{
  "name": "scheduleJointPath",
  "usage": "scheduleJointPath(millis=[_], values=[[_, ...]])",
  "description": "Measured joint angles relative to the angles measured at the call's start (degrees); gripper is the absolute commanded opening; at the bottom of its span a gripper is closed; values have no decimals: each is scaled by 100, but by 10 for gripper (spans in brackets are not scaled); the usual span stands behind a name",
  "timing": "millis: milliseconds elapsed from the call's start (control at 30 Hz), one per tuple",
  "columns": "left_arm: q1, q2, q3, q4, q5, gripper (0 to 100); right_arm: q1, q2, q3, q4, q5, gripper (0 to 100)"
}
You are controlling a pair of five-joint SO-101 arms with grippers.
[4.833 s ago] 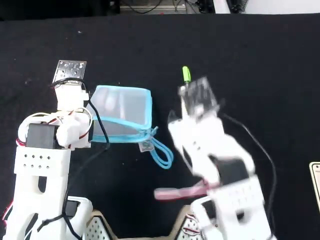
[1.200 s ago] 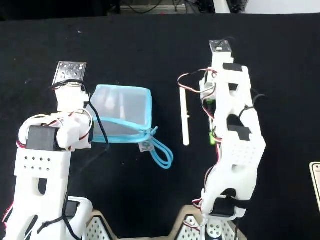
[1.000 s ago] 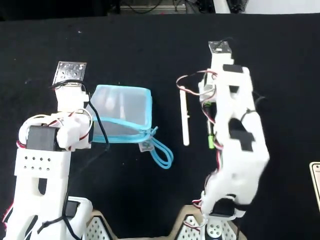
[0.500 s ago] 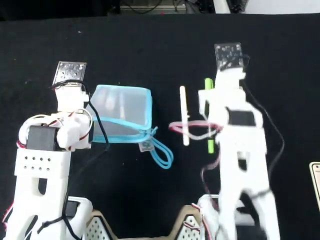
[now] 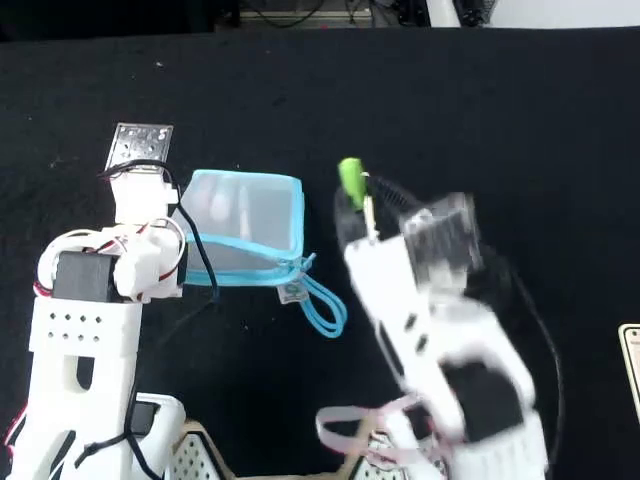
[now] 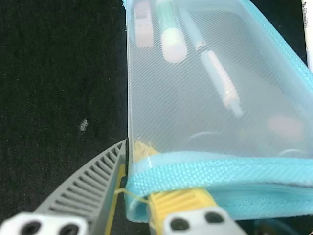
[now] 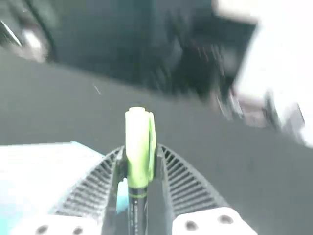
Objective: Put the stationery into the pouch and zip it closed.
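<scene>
A light blue see-through pouch lies left of centre with its opening toward the arms. Inside the pouch I see an eraser, a green-and-white marker and a thin pen. My left gripper is shut on the pouch's near-left corner. Raised to the right of the pouch, my right gripper is shut on a green marker. That marker stands between the fingers of the right gripper, with the pouch just beside it.
The pouch's blue wrist loop and zip pull trail on the black cloth toward the right arm. A white pen lies beyond the pouch's right side. A pale object sits at the table's right edge.
The right arm has lifted the green marker off the table beside the white pen. The left arm and pouch have stayed still.
</scene>
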Motion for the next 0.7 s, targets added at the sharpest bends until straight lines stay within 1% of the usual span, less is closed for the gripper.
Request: scheduleJointPath(millis=[133,200,600,700], values=[[0,-9,18,0,0,30,-949,-1503,88,-44,-9,13],[0,-9,18,0,0,30,-1327,-1899,141,-273,-9,12],[0,-9,18,0,0,30,-2391,-1916,1758,-2251,-9,11],[0,-9,18,0,0,30,-2479,-1916,2101,-2813,-9,11]])
